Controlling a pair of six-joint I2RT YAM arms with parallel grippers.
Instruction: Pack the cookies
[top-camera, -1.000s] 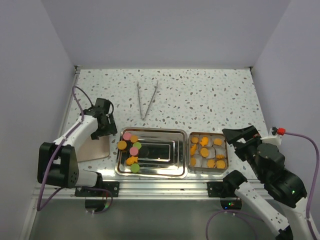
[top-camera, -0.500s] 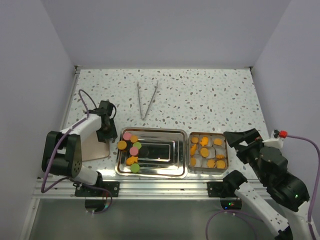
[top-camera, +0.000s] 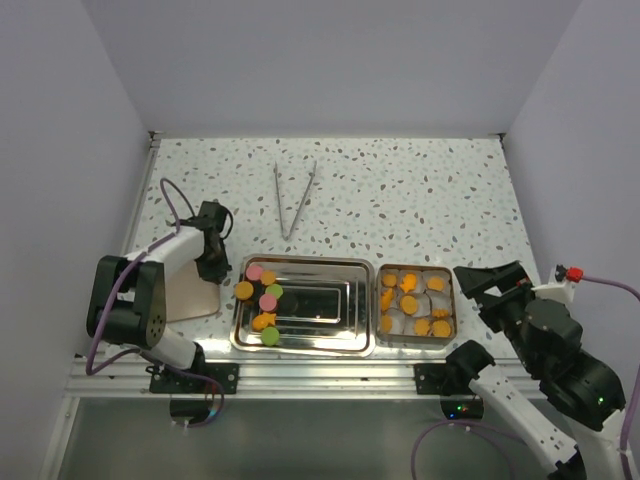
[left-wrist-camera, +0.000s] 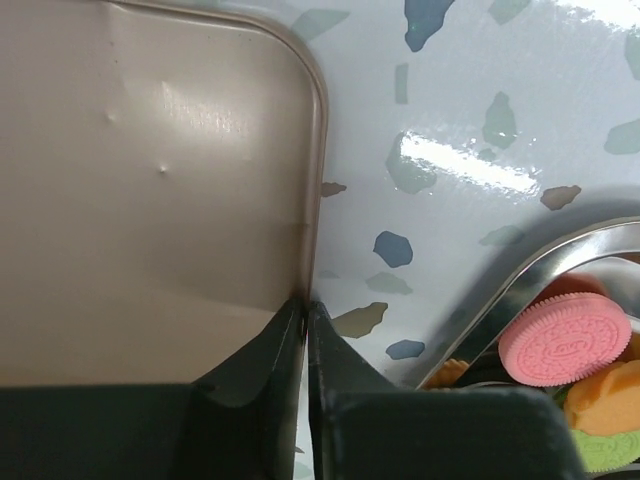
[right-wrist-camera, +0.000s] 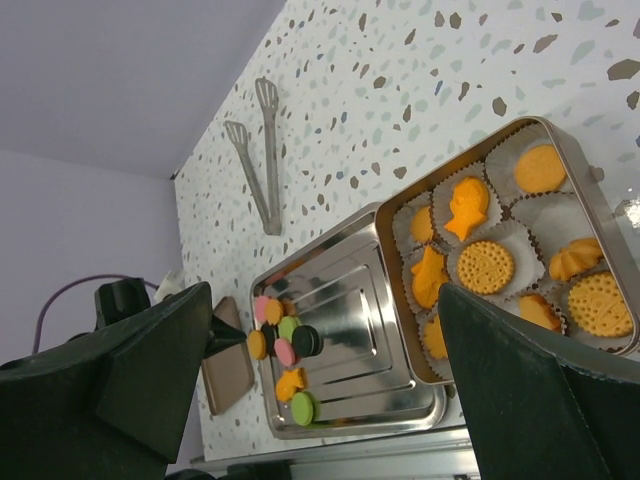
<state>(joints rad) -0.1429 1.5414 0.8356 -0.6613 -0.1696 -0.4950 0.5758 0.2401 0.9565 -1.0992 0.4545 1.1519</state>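
The left gripper (left-wrist-camera: 304, 305) pinches the lid (left-wrist-camera: 150, 190) by its rim near the counter's left edge, likely to lift it; the right gripper (right-wrist-camera: 325, 295) gapes empty.

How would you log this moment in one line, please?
left fingers: shut on lid rim | right fingers: open, empty | cookies: split between tray and tin

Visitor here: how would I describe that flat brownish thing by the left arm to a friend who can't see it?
Find the big steel tray on the speckled table. Just left of it lies a flat tan metal lid, its rim in the jaws of the left gripper. Unlike the shiny tray, it is dull brown and bare.
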